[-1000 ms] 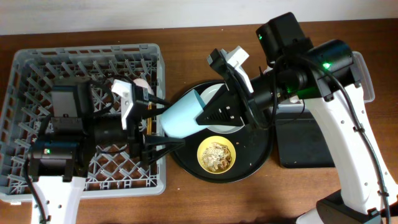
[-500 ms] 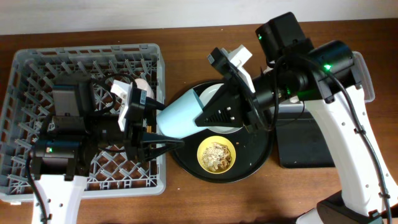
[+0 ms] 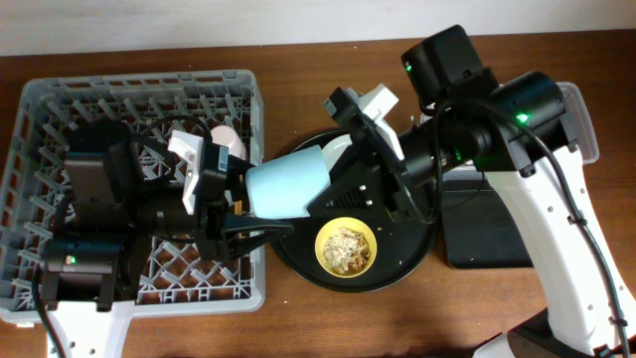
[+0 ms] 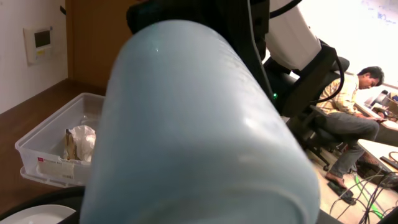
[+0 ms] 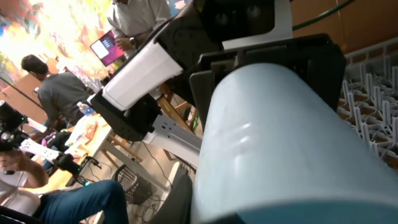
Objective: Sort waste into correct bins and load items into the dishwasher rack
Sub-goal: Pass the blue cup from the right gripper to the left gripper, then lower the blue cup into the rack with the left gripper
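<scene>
**Blue cup in mid-air, passing from one arm to the other**

The right fingers (image 3: 343, 186) were clenched on the wider end of the small pale blue plastic cup (image 3: 288, 186). The cup lay on its side in the air, over the gap between the large grey pegged dishwasher rack (image 3: 40, 109) and the big round black tray (image 3: 422, 249). The left fingers (image 3: 263, 229) stood spread around its narrow end, apparently released and not yet gripping. A clean handover would likely need the left fingers to close squarely on that end before the right fingers let go, then tip the cup mouth-down over the pegs. A small pink cup (image 3: 227, 136) sat in the rack. The yellow bowl (image 3: 319, 247) on the round tray held beige crumbly scraps (image 3: 345, 249). The clear rectangular plastic tub (image 4: 37, 146) held a crumpled white napkin (image 4: 84, 138) and a brownish wrapper (image 4: 68, 144).
</scene>
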